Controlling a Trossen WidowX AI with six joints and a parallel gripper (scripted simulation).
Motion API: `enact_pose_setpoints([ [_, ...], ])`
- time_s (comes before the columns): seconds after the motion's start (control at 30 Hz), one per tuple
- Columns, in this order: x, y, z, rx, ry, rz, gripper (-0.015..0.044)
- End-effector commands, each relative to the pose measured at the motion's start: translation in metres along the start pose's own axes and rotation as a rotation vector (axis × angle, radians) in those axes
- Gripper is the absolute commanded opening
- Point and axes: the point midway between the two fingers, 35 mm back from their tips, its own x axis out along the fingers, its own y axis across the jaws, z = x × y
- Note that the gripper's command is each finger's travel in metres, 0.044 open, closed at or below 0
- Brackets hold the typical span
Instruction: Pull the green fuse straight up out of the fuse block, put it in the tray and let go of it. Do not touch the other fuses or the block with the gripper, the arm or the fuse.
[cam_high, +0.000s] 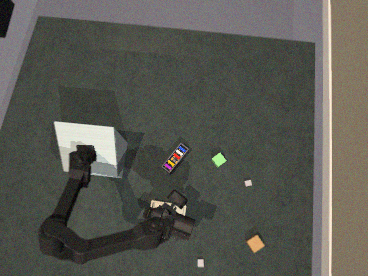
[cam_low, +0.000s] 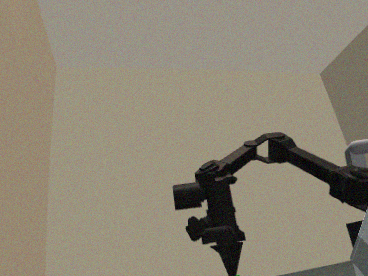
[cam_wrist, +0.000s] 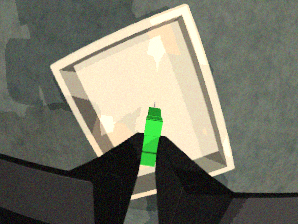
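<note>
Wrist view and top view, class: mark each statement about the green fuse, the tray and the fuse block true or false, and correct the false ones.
1. The gripper is shut on the green fuse. True.
2. In the wrist view the fuse hangs over the tray. True.
3. The fuse lies flat on the tray floor, free of the fingers. False: its lower end sits between the fingers, so it is not released.
4. The fuse block is directly under the gripper. False: in the top view it lies apart from the gripper, up and to the right of the tray.
5. The fuse block has no coloured fuses left. False: several coloured fuses show in it.
</note>
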Motion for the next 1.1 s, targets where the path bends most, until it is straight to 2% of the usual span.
enact_pose_setpoints([
  [0.0, -0.001, 0.000, 0.000, 0.001, -0.001, 0.000, 0.0079],
  [0.33, -0.004, 0.000, 0.000, 0.000, 0.000, 0.001, 0.0330],
  [0.47, -0.037, 0.001, -0.001, -0.005, 0.001, 0.005, 0.0330],
  [1.07, -0.036, 0.001, -0.001, -0.010, 0.004, 0.007, 0.0330],
])
